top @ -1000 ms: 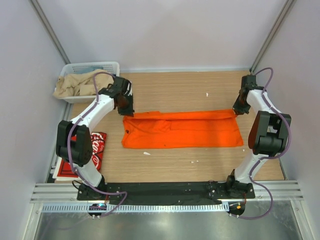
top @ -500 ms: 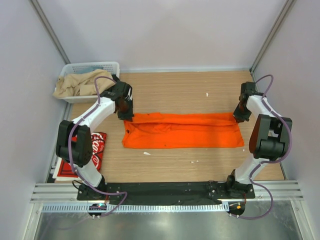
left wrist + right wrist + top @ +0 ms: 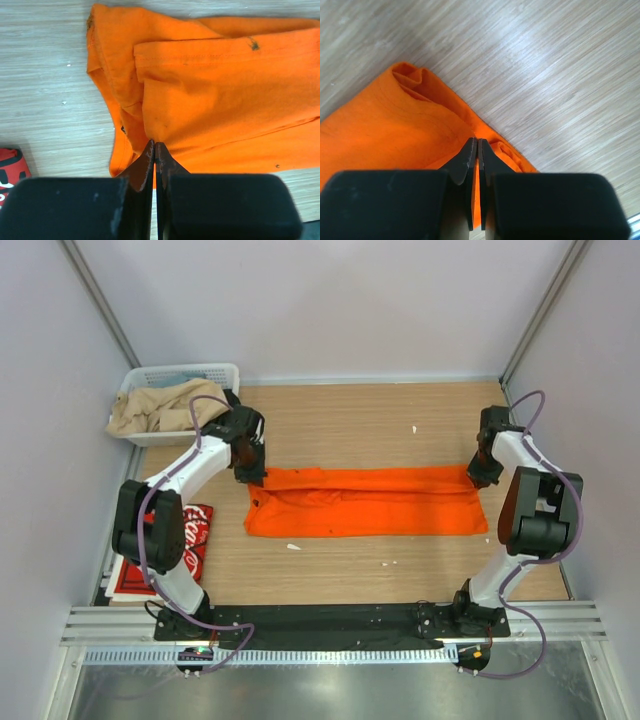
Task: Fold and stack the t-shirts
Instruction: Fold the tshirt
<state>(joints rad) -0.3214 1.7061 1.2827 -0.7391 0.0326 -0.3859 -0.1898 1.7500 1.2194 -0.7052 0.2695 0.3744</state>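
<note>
The light wood tabletop (image 3: 350, 420) sits inside pale walls. I take the orange t-shirt (image 3: 365, 502) as my reference for all positions. It lies flat at mid-tabletop, folded lengthwise into a long band that runs left to right.

Left end effector (image 3: 154, 145): I see it at the far left corner of the orange t-shirt. Its fingers are pressed together, and their tips pinch the folded edge of the cloth, which puckers toward them.

Right end effector (image 3: 476, 142): I see it at the far right corner of the orange t-shirt. Its fingers are all but together, leaving a thin slit with orange cloth showing in it, and they pinch the corner.

The red t-shirt (image 3: 190, 535) with white lettering lies beyond the left end of the orange t-shirt, apart from it. The white slatted basket (image 3: 180, 372) stands further back on that side, holding beige cloth (image 3: 150, 410) that spills over its rim.
</note>
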